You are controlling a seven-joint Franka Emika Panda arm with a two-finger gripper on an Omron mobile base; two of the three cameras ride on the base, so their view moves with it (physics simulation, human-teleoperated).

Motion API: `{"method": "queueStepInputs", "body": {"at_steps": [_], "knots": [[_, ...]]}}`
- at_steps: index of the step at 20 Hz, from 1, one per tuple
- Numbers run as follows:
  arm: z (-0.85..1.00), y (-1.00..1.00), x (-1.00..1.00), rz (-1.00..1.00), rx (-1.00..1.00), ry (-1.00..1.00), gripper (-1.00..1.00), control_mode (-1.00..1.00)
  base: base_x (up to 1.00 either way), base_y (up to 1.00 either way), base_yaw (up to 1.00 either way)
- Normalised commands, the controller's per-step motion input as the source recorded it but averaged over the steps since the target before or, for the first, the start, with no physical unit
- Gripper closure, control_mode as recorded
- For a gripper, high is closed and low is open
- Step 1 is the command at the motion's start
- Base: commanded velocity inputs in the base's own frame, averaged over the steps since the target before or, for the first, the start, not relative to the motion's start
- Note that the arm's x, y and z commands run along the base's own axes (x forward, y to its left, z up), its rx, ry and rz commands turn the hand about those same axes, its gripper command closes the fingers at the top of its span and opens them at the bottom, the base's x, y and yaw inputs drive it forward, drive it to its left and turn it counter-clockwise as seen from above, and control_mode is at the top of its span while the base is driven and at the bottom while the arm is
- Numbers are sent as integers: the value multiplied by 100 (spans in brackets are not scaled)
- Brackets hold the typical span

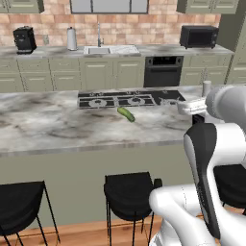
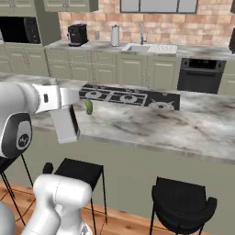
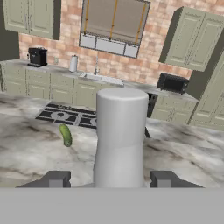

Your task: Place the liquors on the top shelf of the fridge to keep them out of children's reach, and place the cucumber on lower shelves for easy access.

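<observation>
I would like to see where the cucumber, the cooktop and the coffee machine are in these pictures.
cucumber (image 1: 126, 114): left base view, middle of its green body.
cooktop (image 1: 129, 99): left base view, dark surface between the burners.
coffee machine (image 2: 77, 34): right base view, centre of its black housing.

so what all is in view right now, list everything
cucumber: one, dark green, lying on the island counter just in front of the cooktop
bottle: one, pale white, upright close in front of the hand
island counter: one, marbled grey
cooktop: one, black, set in the island
stools: three, black, at the island's near side
coffee machine: one, black, back counter
sink: one, pale, back counter
microwaves: two, black, one on the back counter, one built into the tall cabinet
oven: one, black, under the back counter
gripper: one, dark tips, open either side of the bottle
</observation>
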Motion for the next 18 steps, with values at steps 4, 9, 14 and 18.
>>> {"method": "queueStepInputs", "body": {"at_steps": [4,9,14,18], "knots": [[0,0,0,0,0,0,100,100,-83,0,0],[0,0,0,0,0,0,100,100,-74,-24,-22],[0,0,0,0,0,0,100,100,-28,-47,-60],[0,0,0,0,0,0,100,100,-1,-58,-76]]}}
